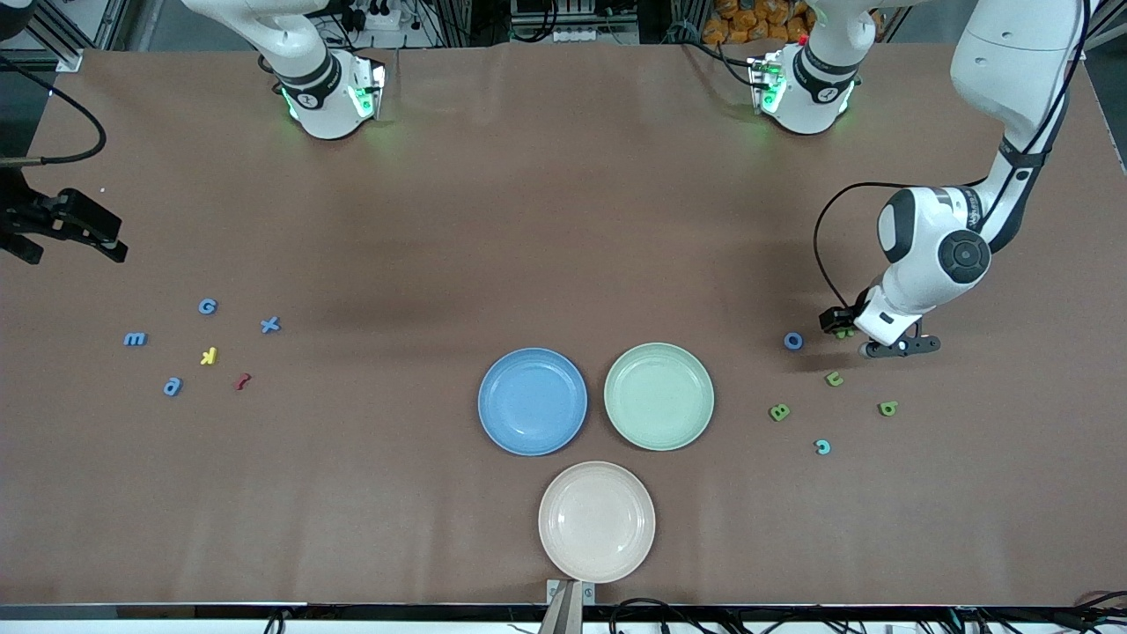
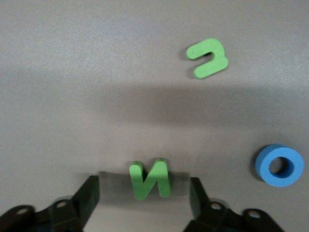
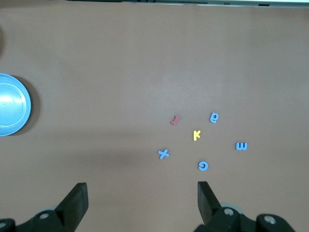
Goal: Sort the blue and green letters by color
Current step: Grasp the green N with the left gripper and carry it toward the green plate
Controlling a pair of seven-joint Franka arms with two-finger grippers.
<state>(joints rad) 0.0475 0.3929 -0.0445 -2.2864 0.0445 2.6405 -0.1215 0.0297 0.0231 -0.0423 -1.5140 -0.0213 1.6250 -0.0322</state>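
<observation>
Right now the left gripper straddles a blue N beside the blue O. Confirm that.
Wrong only on colour. The left wrist view shows the left gripper open around a green N, not a blue one; the blue O does lie beside it.

You are looking at a robotics lab. Two arm bases (image 1: 330, 97) are bolted to a paper-covered tabletop (image 1: 563, 220), with cables (image 1: 563, 22) and aluminium framing along its edge.

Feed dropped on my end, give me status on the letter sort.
Left gripper down at the table, open fingers straddling the green N, not clamped. Right gripper open, waiting above the table. Blue plate and green plate hold no letters. Nothing in the way.
</observation>
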